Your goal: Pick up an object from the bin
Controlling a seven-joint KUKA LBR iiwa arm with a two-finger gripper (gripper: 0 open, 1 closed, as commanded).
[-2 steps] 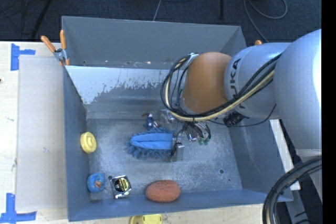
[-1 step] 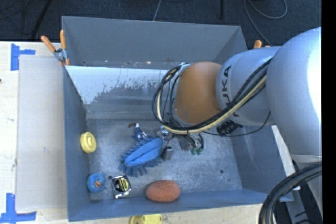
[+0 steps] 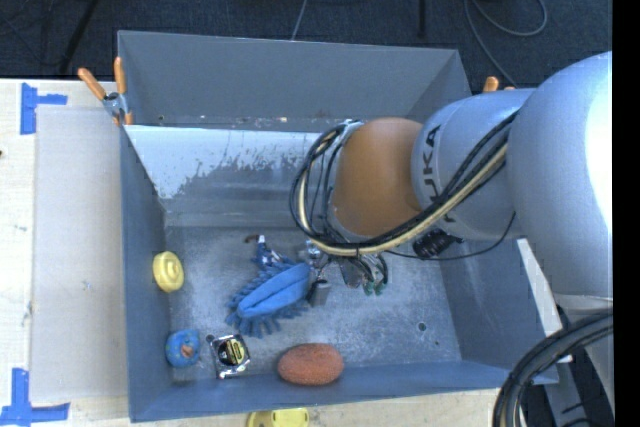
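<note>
Pincer (image 3: pixel 318 277) above right end of brush (image 3: pixel 270 293), blue, elongated, toothed along edges

Silver-grey arm (image 3: pixel 560 175) — orange wrist cover (image 3: pixel 375 180), looped black and cream cables (image 3: pixel 308 183)

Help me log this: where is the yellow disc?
In the camera view, the yellow disc lies by the left wall of the bin, above the blue knob and left of the blue brush.

single overhead view, somewhat oblique, close on the whole grey bin (image 3: pixel 290 90), arm (image 3: pixel 570 165) at right
</note>
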